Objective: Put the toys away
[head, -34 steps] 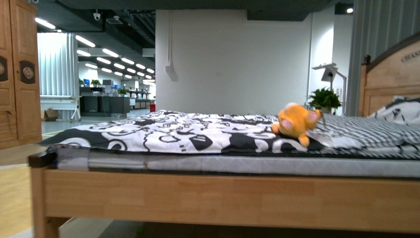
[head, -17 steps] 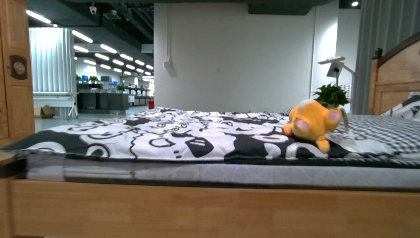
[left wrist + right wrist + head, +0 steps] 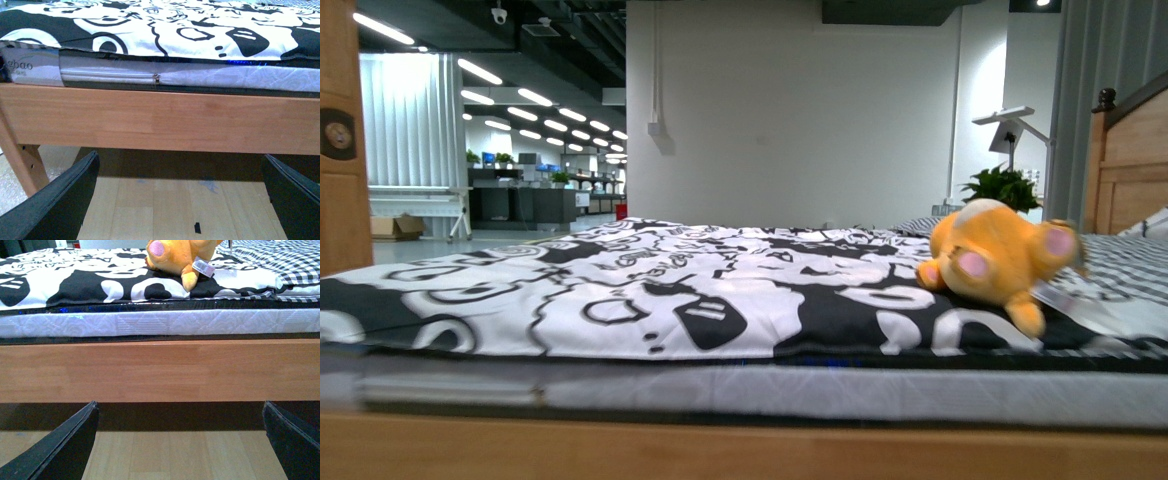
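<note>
One plush toy [image 3: 995,262] lies ungrasped atop the bed [image 3: 720,455]; left gripper [image 3: 180,156] & right gripper [image 3: 180,400] gape empty, low beside the bed. Nothing put away yet.

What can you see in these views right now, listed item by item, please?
bed frame: one, light wood, headboard at right
mattress: one, white, on the frame
quilt: one, black and white, spread over the mattress
plush toy: one, orange-yellow with pink pads, lying on the quilt
checked bedding: one, black and white, right of the toy
potted plant: one, green, behind the bed
wardrobe: one, brown wood, far left
left gripper: one, black, open, low before the bed rail
right gripper: one, black, open, low before the rail, below the toy
</note>
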